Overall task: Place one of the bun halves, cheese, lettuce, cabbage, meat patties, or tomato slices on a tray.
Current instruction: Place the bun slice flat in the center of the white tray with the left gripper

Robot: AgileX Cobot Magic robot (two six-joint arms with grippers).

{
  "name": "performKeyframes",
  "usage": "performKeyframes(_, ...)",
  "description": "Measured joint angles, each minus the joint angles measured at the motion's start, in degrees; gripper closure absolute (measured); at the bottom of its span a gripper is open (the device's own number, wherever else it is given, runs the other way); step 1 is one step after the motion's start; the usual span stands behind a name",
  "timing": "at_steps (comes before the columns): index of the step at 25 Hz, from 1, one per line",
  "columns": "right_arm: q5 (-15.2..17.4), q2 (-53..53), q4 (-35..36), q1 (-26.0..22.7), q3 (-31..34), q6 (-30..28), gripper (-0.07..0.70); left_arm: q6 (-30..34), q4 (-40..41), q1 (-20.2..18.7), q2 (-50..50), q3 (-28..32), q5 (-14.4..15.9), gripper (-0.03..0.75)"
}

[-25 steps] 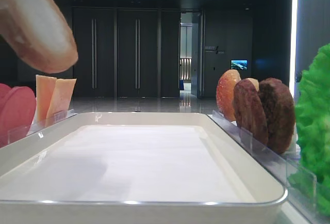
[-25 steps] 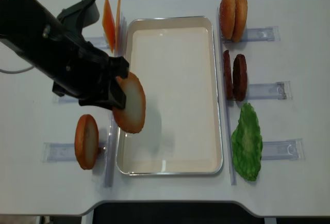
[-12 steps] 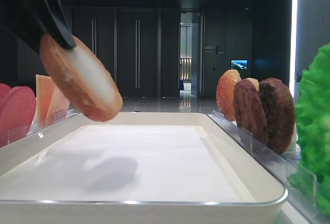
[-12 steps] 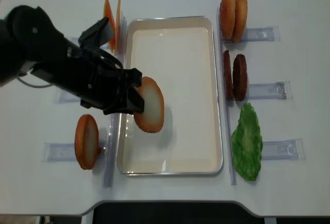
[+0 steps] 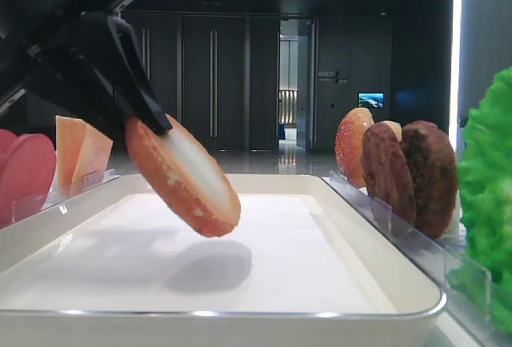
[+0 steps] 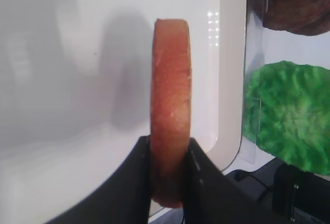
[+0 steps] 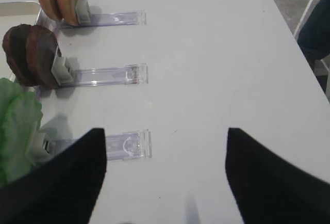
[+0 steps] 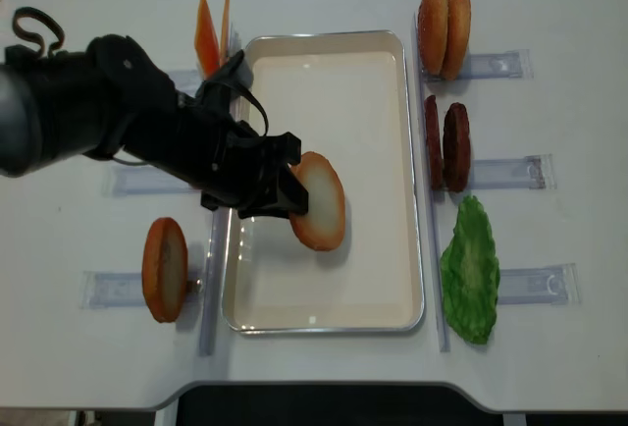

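Observation:
My left gripper (image 8: 283,190) is shut on a bun half (image 8: 320,201), holding it tilted just above the middle of the white tray (image 8: 364,92). From the left wrist the bun half (image 6: 170,105) shows edge-on, clamped between the two black fingers, with the tray's (image 6: 228,105) near corner beyond it. In the low view the bun half (image 5: 186,181) hangs over its shadow on the tray (image 5: 336,271). My right gripper (image 7: 166,157) stands open over bare table, right of the holders. No cabbage is in view.
Cheese (image 8: 211,31) and a spare bun half (image 8: 164,269) stand left of the tray. On its right are two bun halves (image 8: 444,19), meat patties (image 8: 446,146) and lettuce (image 8: 471,271) in clear holder strips (image 8: 510,171). Tomato slices (image 5: 24,173) show at the far left.
The left gripper has carried the bun half rightward from the tray's left rim to over its middle, and lower toward the tray floor.

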Motion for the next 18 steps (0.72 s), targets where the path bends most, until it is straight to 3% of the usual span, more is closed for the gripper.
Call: performKeyframes(18,0.0,0.0,0.0,0.0,0.0,0.0,0.163,2.4,-1.0,0.0,4.0,0.0,-0.1,0.592)
